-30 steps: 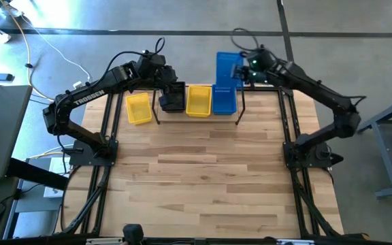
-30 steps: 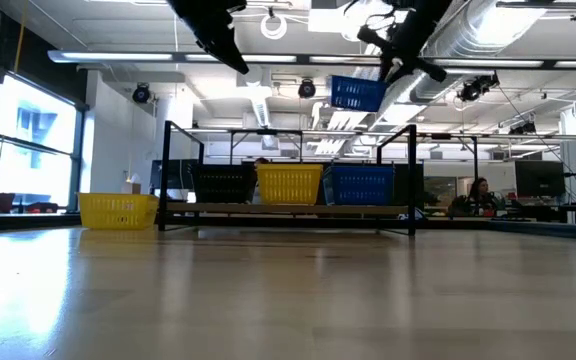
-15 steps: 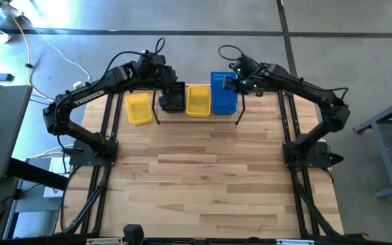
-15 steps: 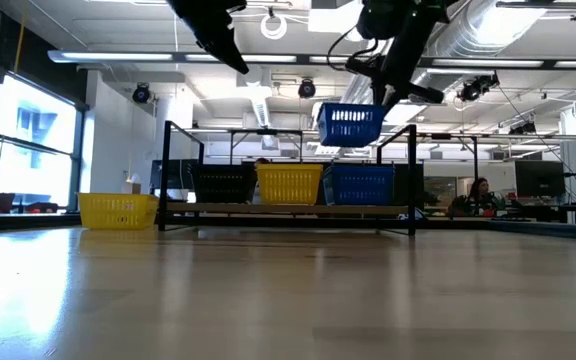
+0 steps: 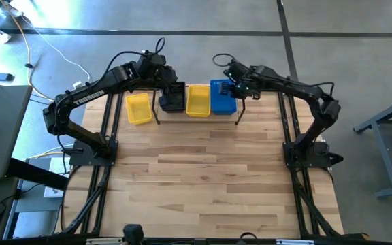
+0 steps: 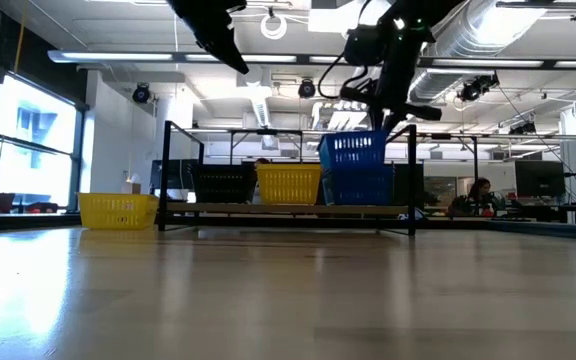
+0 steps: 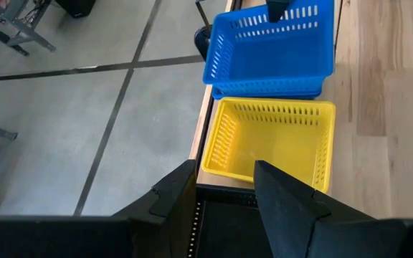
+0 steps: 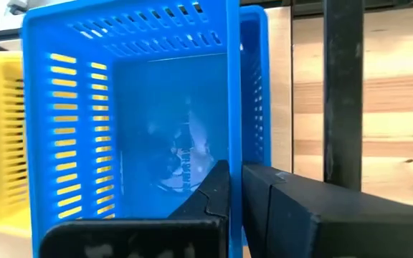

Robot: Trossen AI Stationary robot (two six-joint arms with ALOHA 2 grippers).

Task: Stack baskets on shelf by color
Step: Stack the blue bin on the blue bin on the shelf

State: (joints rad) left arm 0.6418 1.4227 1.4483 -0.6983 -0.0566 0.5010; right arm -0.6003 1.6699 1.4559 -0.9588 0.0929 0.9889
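Two blue baskets meet at the shelf's (image 6: pixel 288 210) right end — your right gripper (image 8: pixel 234 188) pinches the wall of the upper blue basket (image 6: pixel 353 150), which sits tilted, partly nested in the blue one (image 6: pixel 360 186) below. On the table, that spot lies at about 12 o'clock. The yellow basket (image 5: pixel 199 100) sits beside them, then black (image 5: pixel 173 97). A second yellow basket (image 5: pixel 138 108) rests off the shelf, toward 10 o'clock. Your left gripper (image 7: pixel 223 193) hovers over the black stack, fingers apart, empty.
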